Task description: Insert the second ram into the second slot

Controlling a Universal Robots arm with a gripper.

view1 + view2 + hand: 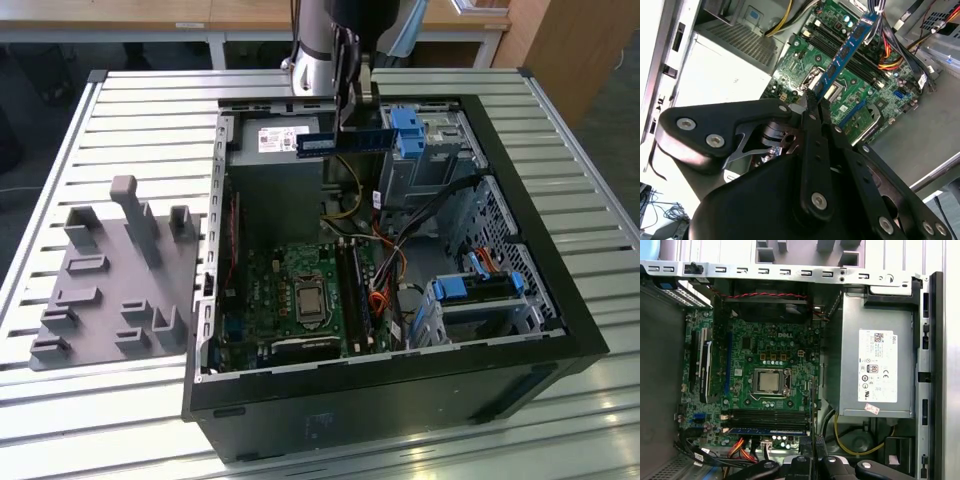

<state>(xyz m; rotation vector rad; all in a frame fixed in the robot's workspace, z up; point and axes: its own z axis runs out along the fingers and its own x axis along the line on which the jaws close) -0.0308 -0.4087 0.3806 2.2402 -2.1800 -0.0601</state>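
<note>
- The gripper (pixel 347 118) is coming down from above into the open computer case (pixel 400 385), which is lying on its side on the slatted metal counter (pixel 130 110).
- Its fingers (pixel 810 120) are pinching shut on the second ram (pixel 345 140), gripping the blue stick along its upper long edge near the middle.
- The stick is hanging level in the air above the case interior, apart from the motherboard (pixel 285 290) below it.
- In the second wrist view the stick is stretching away from the fingertips, over the green board and its dark memory slots.
- In the first wrist view one blue stick (pixel 770 431) is already sitting in a slot, and the empty black slots (pixel 767 416) are lying just beside it, between it and the processor socket (pixel 771 381).
- A blue drive-bay latch (pixel 408 132) is standing just beside the held stick's end on the exterior view's right.
- The grey power supply (pixel 270 165) with its white label is sitting below the stick's other end.
- Orange and red cables (pixel 887 55) are bunching near the far end of the slots, and a yellow cable (pixel 850 440) is curling beside the power supply.
- A grey fixture tray (pixel 100 300) is resting on the counter, right beside the case on the exterior view's left.
</note>
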